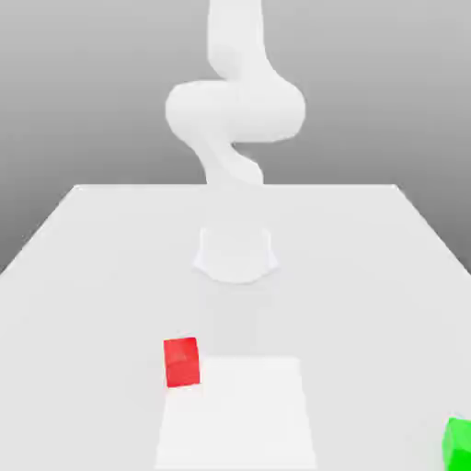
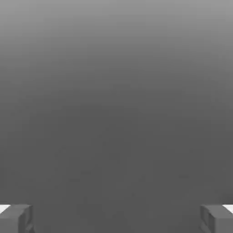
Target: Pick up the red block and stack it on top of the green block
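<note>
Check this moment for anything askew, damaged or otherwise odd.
Nothing looks damaged. The small red cube sits at a corner of the bright white rectangle. Only the small green cube is awkward, cut off by the exterior view's right edge.

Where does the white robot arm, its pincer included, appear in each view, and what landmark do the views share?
Exterior view: the white robot arm runs from the upper middle down to the pale table.
Hand view: its two-fingered pincer stands open, the fingers near opposite edges.
Shared landmark: the smooth grey backdrop.
</note>
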Controlling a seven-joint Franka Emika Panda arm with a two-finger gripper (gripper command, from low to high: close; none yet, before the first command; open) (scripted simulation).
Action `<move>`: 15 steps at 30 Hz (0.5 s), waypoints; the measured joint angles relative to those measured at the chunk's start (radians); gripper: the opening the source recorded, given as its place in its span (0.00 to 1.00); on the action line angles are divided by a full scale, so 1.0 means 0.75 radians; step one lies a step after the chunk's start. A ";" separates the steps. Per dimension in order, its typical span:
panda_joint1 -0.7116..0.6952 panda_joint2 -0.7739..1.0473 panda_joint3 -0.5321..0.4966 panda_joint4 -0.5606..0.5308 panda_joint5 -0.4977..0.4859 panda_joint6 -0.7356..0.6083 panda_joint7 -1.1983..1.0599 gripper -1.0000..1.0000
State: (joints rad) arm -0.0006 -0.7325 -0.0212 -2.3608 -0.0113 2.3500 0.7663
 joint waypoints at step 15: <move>-0.030 0.686 -0.217 -0.577 -0.063 0.491 -0.368 0.50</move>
State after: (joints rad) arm -0.0230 -0.2182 -0.1841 -2.7934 -0.0584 2.7179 0.4901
